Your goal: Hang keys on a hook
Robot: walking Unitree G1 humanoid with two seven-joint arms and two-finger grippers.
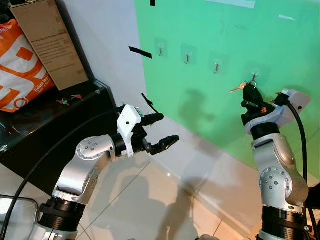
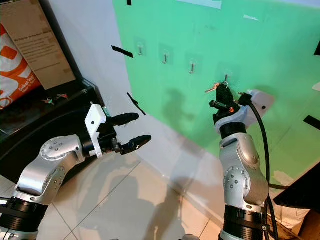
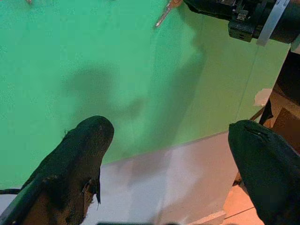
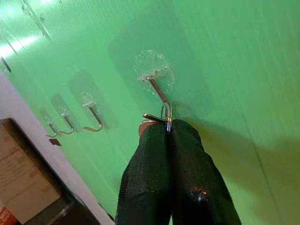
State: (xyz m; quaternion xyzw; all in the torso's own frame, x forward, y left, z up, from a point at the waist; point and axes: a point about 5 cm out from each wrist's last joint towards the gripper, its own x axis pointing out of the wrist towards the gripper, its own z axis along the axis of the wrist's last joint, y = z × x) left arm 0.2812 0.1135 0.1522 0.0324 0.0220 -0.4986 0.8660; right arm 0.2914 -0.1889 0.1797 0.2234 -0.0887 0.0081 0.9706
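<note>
At hook (image 4: pixel 157 89), right tool (image 4: pixel 169 129) pinching key ring (image 4: pixel 166 112)

The wall panel (image 1: pixel 225 75) was plain bright green, with a white band below it. The hooks (image 4: pixel 157 91) on the panel were silver on clear pads. The keys (image 1: pixel 239 88) were brass-coloured. Left of the panel, the bag (image 1: pixel 20 70) was orange with white lettering.

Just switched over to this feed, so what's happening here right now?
The right gripper is raised to the green wall, fingers shut on the keys, holding their ring at the rightmost hook of a row of four. Whether the ring is already on the hook is unclear. The left gripper hovers open, away from the wall, holding nothing.
</note>
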